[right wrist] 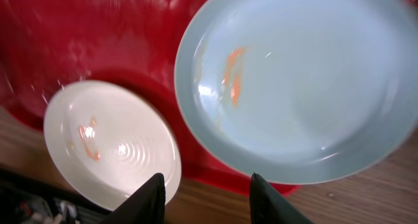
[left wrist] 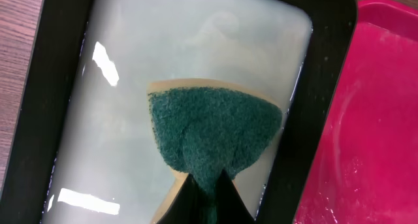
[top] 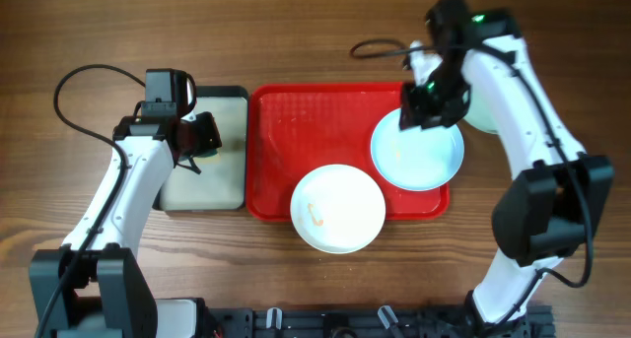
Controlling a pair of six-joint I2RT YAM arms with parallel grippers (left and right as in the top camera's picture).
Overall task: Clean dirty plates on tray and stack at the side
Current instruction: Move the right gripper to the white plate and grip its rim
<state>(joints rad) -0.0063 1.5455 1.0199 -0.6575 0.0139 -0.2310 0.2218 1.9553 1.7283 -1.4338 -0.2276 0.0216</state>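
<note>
The red tray holds a white plate over its front rim and a pale blue plate over its right rim. Both plates carry orange smears, also clear on the white plate and the blue plate in the right wrist view. My right gripper hovers over the blue plate's far edge. Seen from its own camera, the right gripper is open with nothing between its fingers. My left gripper is shut on a teal sponge above the grey tray.
The black-rimmed grey tray sits just left of the red one, its wet bottom glinting. A pale round shape shows partly behind my right arm, right of the red tray. Cables run along my arms.
</note>
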